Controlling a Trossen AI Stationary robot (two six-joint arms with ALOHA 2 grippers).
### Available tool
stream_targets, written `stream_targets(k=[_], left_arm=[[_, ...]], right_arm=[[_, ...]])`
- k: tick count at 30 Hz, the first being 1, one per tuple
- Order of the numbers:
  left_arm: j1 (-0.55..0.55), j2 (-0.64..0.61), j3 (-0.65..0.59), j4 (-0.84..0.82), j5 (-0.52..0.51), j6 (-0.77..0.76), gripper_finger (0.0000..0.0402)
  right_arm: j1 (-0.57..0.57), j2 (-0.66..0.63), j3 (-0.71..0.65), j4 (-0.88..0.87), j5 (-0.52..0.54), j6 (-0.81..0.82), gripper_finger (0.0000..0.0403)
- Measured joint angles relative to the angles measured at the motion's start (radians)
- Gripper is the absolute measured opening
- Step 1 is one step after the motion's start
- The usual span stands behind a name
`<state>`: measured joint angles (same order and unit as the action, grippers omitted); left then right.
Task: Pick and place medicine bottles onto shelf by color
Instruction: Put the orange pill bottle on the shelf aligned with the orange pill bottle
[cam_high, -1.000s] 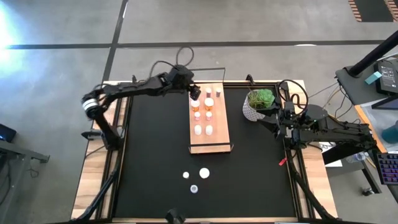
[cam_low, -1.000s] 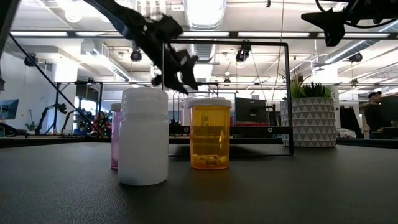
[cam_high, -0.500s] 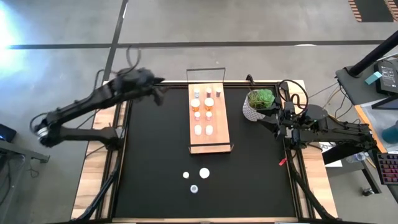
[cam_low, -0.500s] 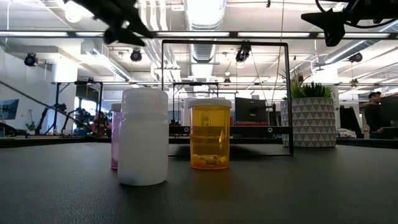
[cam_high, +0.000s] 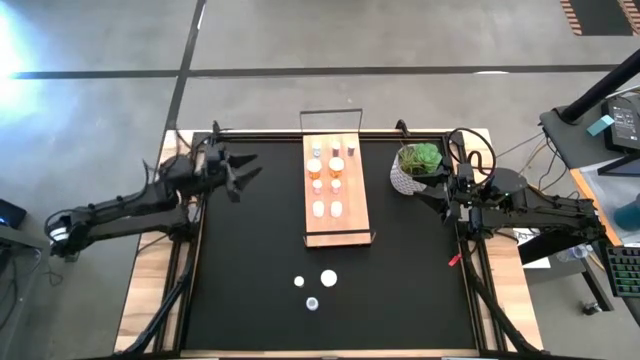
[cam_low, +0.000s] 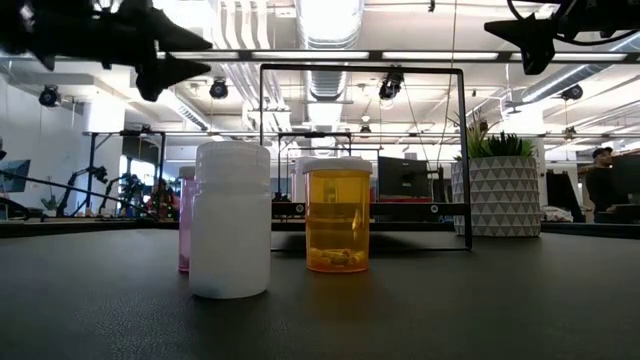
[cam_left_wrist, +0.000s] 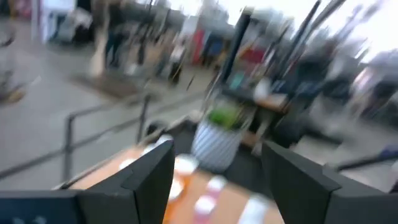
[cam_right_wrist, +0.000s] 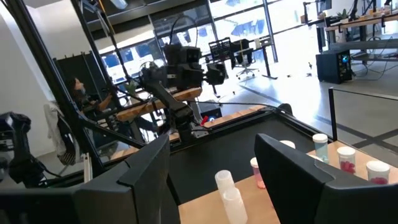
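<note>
Two dark arms flank a black mat (cam_high: 250, 260) on the table, seen from above. At far left, the left gripper (cam_high: 243, 171) hangs over the mat's left edge, well apart from the shelf, its two fingers spread and empty; the left wrist view confirms a clear gap between them, and the low view shows the same gripper (cam_low: 185, 55) high above the table. At centre, the shelf (cam_high: 336, 228), a long light-wood board with a thin dark wire frame at its far and near ends, lies lengthwise on the mat. About ten medicine bottles (cam_high: 326, 178) stand on it in two columns: pale and purple ones at the far end, orange next, pink below those, white nearest. Three further bottles stand off the shelf on the near part of the mat: an orange bottle (cam_high: 328, 278), a smaller-looking one (cam_high: 299, 282) just left of it, and another (cam_high: 312, 303) nearer still. The low view shows these close up as a white bottle (cam_low: 231, 220), a pink one (cam_low: 185, 220) partly hidden behind it, and an orange one (cam_low: 337, 215), all upright. Right of the shelf stands a green plant (cam_high: 418, 166) in a white patterned pot. At far right, the right gripper (cam_high: 431, 195) waits just beside the plant, fingers apart, holding nothing.
</note>
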<state>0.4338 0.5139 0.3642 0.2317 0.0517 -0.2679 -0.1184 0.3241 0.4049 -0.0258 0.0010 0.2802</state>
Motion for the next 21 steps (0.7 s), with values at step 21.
stream_targets(k=[21], left_arm=[[-0.032, -0.031, -0.354, 0.563, 0.035, -0.276, 0.0224]], right_arm=[[0.0, 0.0, 0.0, 0.0, 0.0, 0.0, 0.0226]])
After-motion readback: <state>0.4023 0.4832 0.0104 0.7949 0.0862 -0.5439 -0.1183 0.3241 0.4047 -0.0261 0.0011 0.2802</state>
